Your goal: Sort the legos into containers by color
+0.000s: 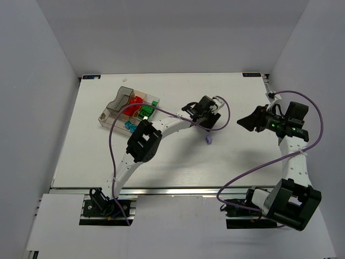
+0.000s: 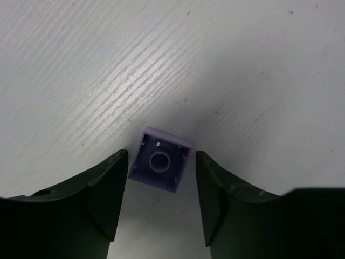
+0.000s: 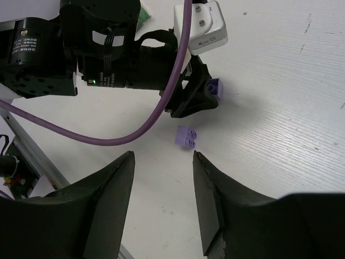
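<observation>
Where the top camera looks down, tray (image 1: 115,106) sits at the table's (image 1: 178,167) far left, holding red bricks (image 1: 137,101), green bricks (image 1: 144,112) and cyan bricks (image 1: 129,126). The left arm reaches to mid-table. A loose purple brick (image 1: 209,139) lies just near of its wrist, and the right gripper (image 1: 248,123) hangs to the right. At the left wrist, the left gripper (image 2: 161,155) stands partly open astride a second purple brick (image 2: 160,160), which lies hollow side up on the table. One finger (image 2: 110,183) is nearly touching it, the other is narrowly apart, and there is no grip. At the right wrist, the right gripper (image 3: 161,156) is half open and empty. The loose purple brick (image 3: 186,136) lies on its side beyond its fingers, with the second purple brick (image 3: 214,86) at the left gripper's tips beyond that.
</observation>
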You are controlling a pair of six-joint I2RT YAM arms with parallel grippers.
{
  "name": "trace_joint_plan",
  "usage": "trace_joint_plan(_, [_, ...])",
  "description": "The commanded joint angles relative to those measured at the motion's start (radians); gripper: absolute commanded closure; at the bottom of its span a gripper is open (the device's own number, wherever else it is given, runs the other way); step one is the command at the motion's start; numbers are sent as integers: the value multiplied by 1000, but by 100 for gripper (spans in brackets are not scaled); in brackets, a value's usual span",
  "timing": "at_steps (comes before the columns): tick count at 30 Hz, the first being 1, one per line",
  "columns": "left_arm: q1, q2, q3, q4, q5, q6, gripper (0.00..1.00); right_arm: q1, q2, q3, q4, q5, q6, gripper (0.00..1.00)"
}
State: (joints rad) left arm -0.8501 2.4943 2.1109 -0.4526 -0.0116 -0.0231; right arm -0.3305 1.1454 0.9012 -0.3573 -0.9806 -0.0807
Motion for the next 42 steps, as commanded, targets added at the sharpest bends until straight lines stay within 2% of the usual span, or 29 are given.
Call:
trace_joint_plan(1, [-1,-26,43,-3,-16,-6,39,-13,-6,1,6,-38,-19,47])
trace_joint_plan(3, [-1,-29,43,2,-27,-15,48,-18,-6,-2,6,-41,-24,47])
trace_joint_plan(5, [-1,-35,41,3,-43,-23,63,-21,-4,-4,6,-49,-27,47])
trace_joint_plan(8, [-1,-72,18,26,-82,-49,76,-24,-1,-7,1,-55,-33,47])
trace_joint_plan(11, [35,-173,-64,75,-85,-101,86,-22,-3,-10,-9,-67,-54,48])
trace_joint_plan(13, [52,-294,-184,113,-116,-113,91,-21,-7,-12,-26,-85,-77,58])
trace_joint_plan(14, [77,-339,-231,153,-132,-113,92,-18,-12,-13,-32,-95,-97,74])
trace_joint_plan(17, [130,-507,-392,178,-169,-130,99,-4,-30,-24,-26,-98,-103,100])
trace_joint_plan(18, [176,-543,-426,180,-183,-138,100,2,-33,-27,-23,-93,-111,100])
trace_joint_plan(23, [356,-725,-626,160,-243,-161,100,47,-38,-39,-2,-49,-113,100])
trace_joint_plan(26, [476,-755,-686,147,-294,-172,100,68,-24,-31,-11,-29,-125,100])
trace_joint_plan(32, [632,-701,-661,117,-386,-189,100,88,-4,-25,-22,-12,-140,100])
trace_joint_plan(37, [674,-592,-574,77,-401,-182,99,97,7,-22,-26,0,-149,94])
trace_joint_plan(38, [684,-582,-566,74,-404,-182,98,96,8,-22,-28,2,-151,92])
trace_joint_plan(41, [694,-546,-534,63,-406,-176,84,99,13,-21,-28,7,-156,87])
trace_joint_plan(42, [703,-539,-528,63,-409,-173,76,103,17,-21,-31,7,-156,86])
